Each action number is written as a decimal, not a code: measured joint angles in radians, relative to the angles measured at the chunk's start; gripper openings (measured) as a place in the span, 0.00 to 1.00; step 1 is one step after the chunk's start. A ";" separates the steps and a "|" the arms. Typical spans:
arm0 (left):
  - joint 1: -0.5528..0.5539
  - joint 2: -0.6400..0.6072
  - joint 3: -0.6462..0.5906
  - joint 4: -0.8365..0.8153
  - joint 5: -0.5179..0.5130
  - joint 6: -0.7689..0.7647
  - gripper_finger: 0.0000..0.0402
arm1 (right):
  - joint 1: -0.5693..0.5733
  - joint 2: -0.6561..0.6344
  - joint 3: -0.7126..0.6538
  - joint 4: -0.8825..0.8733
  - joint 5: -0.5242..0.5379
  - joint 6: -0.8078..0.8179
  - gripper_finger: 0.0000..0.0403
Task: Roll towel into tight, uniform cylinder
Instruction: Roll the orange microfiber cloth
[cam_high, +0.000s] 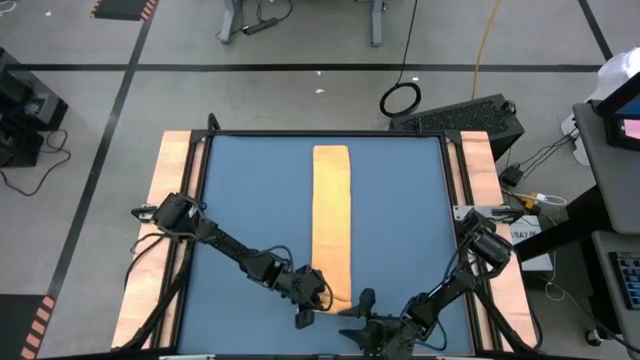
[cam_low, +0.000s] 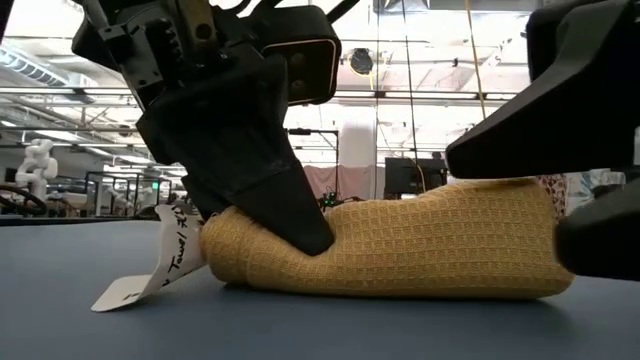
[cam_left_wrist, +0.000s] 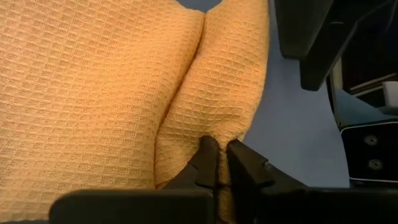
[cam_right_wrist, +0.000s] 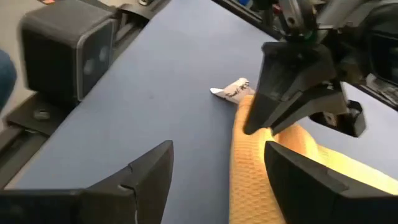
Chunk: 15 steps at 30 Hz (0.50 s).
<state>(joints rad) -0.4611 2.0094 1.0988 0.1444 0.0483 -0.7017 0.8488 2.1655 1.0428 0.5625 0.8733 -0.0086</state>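
With only the left tool (cam_low: 300, 235) pinched on the towel (cam_high: 331, 215) and the right tool (cam_right_wrist: 217, 180) wide – seemingly clear of it – the first fold on the tabletop (cam_high: 250, 200) may skew.

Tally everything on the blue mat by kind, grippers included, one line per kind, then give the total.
Towel, orange-yellow, folded into a long strip: 1
White tag at the towel's near end: 1
Grippers: 2, the left gripper shut on the towel's near end, the right gripper open beside it
Total: 4
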 joint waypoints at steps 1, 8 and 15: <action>0.002 0.000 0.000 0.000 0.003 0.000 0.06 | -0.002 0.000 0.000 -0.002 0.004 0.000 0.59; 0.005 0.000 0.000 0.002 0.006 0.000 0.06 | -0.038 0.001 0.000 -0.059 0.012 0.092 0.57; 0.005 0.000 0.000 0.003 0.007 0.007 0.06 | -0.055 0.001 0.001 -0.130 0.036 0.217 0.57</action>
<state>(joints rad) -0.4561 2.0094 1.0992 0.1474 0.0555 -0.6945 0.7933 2.1666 1.0435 0.4330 0.9094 0.2087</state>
